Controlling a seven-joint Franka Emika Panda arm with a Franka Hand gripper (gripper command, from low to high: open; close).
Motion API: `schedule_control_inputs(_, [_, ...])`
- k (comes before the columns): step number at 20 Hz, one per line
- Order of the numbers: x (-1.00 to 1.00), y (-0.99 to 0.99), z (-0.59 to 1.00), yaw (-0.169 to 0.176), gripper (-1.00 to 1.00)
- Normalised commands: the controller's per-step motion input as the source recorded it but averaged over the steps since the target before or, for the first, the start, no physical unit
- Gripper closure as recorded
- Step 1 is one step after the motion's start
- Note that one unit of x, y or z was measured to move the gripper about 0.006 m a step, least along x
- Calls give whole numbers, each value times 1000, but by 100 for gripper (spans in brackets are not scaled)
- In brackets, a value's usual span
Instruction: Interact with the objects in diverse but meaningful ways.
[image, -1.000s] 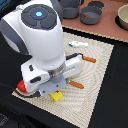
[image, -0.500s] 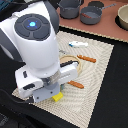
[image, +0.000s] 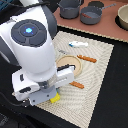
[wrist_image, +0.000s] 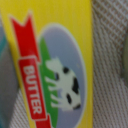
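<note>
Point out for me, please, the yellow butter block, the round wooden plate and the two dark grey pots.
Yellow butter block (wrist_image: 55, 65): wrist view, on its printed cow label.
Round wooden plate (image: 70, 62): exterior view, on its pale inner face.
Dark grey pots (image: 91, 15): exterior view, on the body of the nearer pot.

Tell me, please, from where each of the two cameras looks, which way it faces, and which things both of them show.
Exterior view: sits off the arm, above the table, looking down at the woven placemat, the plate and the dark pots; the white arm fills the exterior view's left.
Wrist view: sits on the wrist, facing very closely the yellow butter block lying on the placemat; part of a claw shows at the left edge.
Shared: the butter block and the placemat.
</note>
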Motion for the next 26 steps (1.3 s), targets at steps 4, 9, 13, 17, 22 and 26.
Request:
schedule_control_inputs(4, [305, 0, 198, 0, 100])
schedule_control_inputs(9, [231, 289, 981, 34, 100])
schedule_control_inputs(13, [284, 761, 916, 89, 100])
schedule_control_inputs(17, [246, 842, 619, 85, 100])
schedule_control_inputs(22, [213, 908, 275, 68, 100])
schedule_control_inputs(26, [-352, 782, 5, 65, 100])
